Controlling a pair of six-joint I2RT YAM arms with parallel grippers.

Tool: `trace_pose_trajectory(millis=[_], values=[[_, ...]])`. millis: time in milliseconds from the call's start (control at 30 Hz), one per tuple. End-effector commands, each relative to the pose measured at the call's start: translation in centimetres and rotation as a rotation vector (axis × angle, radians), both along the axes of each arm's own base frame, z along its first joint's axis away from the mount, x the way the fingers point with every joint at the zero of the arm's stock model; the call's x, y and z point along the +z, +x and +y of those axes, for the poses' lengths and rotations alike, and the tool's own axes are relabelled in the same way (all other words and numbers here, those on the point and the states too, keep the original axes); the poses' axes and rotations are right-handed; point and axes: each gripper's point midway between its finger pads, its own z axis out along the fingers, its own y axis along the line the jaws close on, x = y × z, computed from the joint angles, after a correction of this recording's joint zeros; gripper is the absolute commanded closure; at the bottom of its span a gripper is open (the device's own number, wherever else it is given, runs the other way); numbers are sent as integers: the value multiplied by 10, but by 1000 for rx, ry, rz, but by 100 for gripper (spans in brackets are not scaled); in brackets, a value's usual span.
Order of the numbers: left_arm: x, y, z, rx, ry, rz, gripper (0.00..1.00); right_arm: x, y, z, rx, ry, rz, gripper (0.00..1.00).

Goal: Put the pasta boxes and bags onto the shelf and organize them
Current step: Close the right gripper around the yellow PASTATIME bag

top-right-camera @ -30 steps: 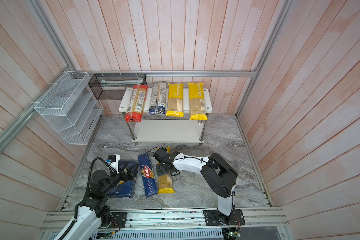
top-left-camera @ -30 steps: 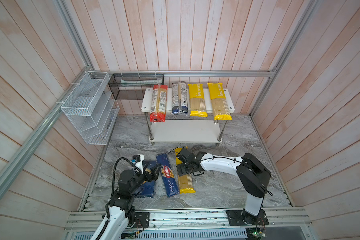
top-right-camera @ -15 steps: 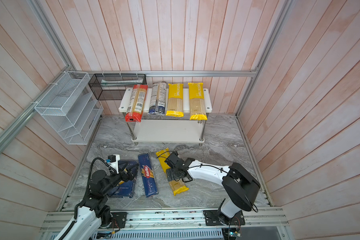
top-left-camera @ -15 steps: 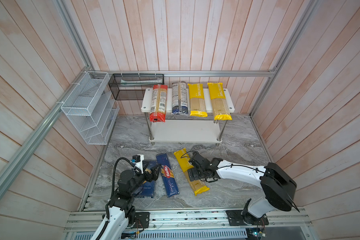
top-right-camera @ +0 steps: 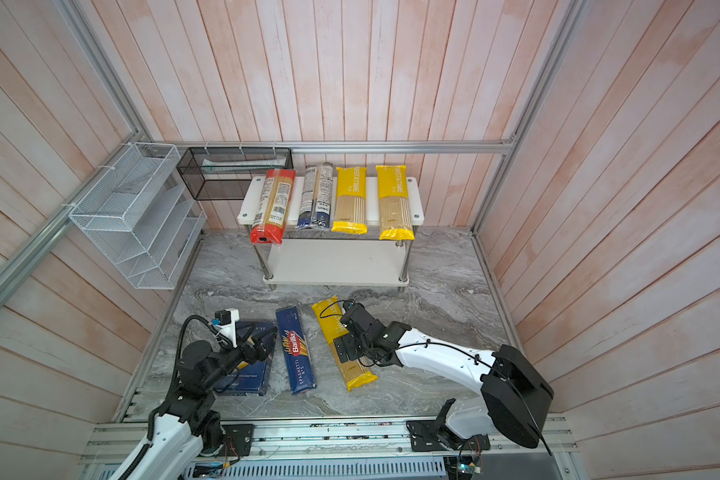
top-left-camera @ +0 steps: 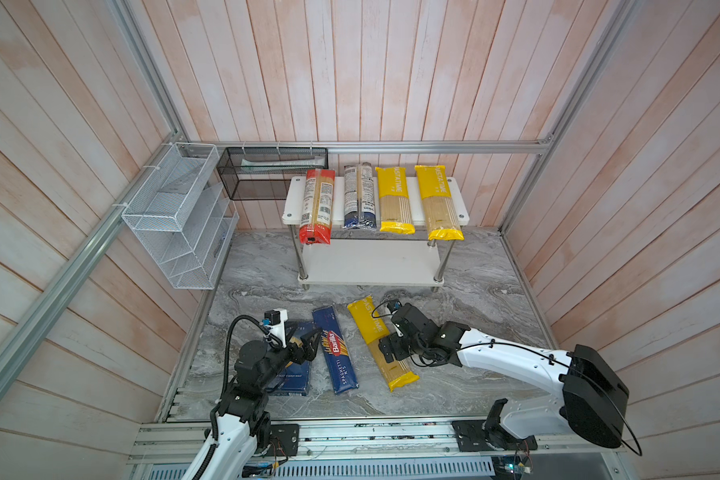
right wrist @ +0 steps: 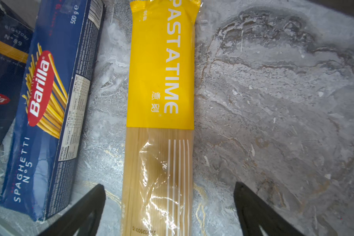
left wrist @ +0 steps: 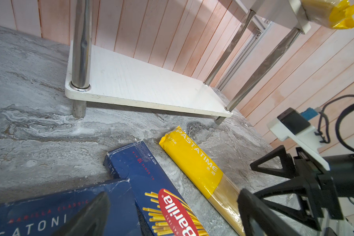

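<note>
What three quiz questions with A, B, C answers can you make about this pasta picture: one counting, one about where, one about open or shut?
1. How many bags lie on the shelf? A two, B four, C six.
2. Where is the Spaghetti box? A in a basket, B on a rack, C on the table, between the Rigatoni box and a yellow bag.
3. The right gripper is: A open, B shut on a box, C shut on a bag.

Answers:
1 B: one red-ended, one blue-ended and two yellow bags lie on top.
2 C: both top views show it there.
3 A: its jaws stand wide, one on each side of the yellow bag, not touching it.
</note>
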Motion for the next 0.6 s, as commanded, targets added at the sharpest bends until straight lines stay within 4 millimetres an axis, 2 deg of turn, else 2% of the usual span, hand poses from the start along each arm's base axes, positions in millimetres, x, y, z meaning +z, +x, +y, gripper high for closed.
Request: trace_pose_trajectory(millis=[0,300,567], values=[[3,1,0,1,16,-21,0,-13,-8,2,50,-32,17,2],[5,0,-2,-14,13,-31,0,-38,-21,13,87,-82,59,2],[5,-1,-3,-17,12,-34,0,-53,-23,8,61,-112,75,2]])
